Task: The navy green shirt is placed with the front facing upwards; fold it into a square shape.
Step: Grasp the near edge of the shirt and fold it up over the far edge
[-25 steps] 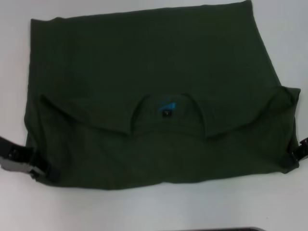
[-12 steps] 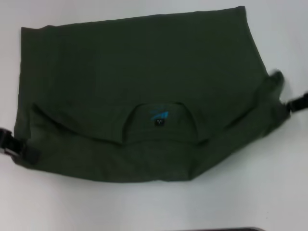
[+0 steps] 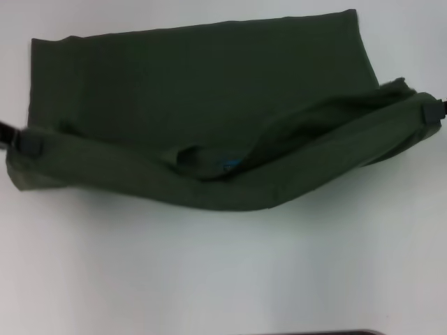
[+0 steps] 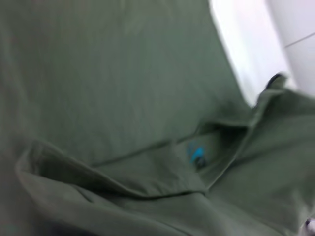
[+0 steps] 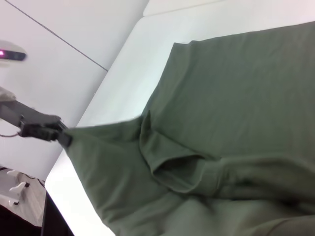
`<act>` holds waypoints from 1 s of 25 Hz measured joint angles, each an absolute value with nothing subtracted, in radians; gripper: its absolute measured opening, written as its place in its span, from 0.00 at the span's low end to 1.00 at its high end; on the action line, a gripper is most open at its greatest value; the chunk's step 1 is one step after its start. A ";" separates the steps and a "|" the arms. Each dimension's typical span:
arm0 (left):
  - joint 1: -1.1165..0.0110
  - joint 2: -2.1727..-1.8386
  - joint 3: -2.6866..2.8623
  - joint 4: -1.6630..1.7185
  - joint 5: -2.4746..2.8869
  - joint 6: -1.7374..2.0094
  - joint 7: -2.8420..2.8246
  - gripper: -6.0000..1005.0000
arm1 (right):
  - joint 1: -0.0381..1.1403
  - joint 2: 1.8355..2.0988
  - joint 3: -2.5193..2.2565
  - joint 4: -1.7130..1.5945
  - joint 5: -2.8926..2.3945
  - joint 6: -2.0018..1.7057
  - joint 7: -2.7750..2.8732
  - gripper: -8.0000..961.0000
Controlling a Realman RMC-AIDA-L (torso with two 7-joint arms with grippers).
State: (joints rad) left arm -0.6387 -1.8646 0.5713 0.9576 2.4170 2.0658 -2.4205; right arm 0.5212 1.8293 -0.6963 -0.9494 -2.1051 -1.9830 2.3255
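While the far half of the shirt (image 3: pixel 195 77) lies flat on the white table (image 3: pixel 223 279), the near half is lifted off it and strung between the two grippers like a sagging band. Left gripper (image 3: pixel 21 139) is at the shirt's left end, with its fingers pinched shut on the fabric there. Right gripper (image 3: pixel 433 110) is at the right end, clamped on that corner too, and sits a bit higher in the head view than the left one. The raised band droops in the middle, and the collar (image 3: pixel 202 157) ends up tucked in the fold, with just a sliver of the teal label (image 3: pixel 232 165) peeking out. In the left wrist view the label (image 4: pixel 197 155) shows inside the neck opening, cloth bunched around it. From the right wrist view you can see the left gripper (image 5: pixel 61 136) farther off, holding the corner up over the table edge (image 5: pixel 64 191), with the shirt's back spread flat beyond.
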 joint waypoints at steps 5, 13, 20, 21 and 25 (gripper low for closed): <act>-0.635 -1.844 0.509 0.936 2.359 2.060 -2.409 0.12 | 0.511 1.827 -0.629 -0.949 -2.106 -1.974 2.322 0.08; -0.627 -1.853 0.521 0.906 2.421 2.030 -2.409 0.12 | 0.514 1.845 -0.602 -0.948 -2.142 -1.924 2.328 0.08; -0.626 -1.885 0.506 0.912 2.428 1.881 -2.427 0.13 | 0.520 1.863 -0.519 -0.925 -2.132 -1.789 2.325 0.09; -0.629 -1.890 0.505 0.913 2.428 1.858 -2.430 0.13 | 0.523 1.877 -0.503 -0.924 -2.130 -1.744 2.315 0.09; -0.667 -1.920 0.509 0.908 2.431 1.715 -2.446 0.13 | 0.539 1.900 -0.497 -0.923 -2.107 -1.668 2.292 0.09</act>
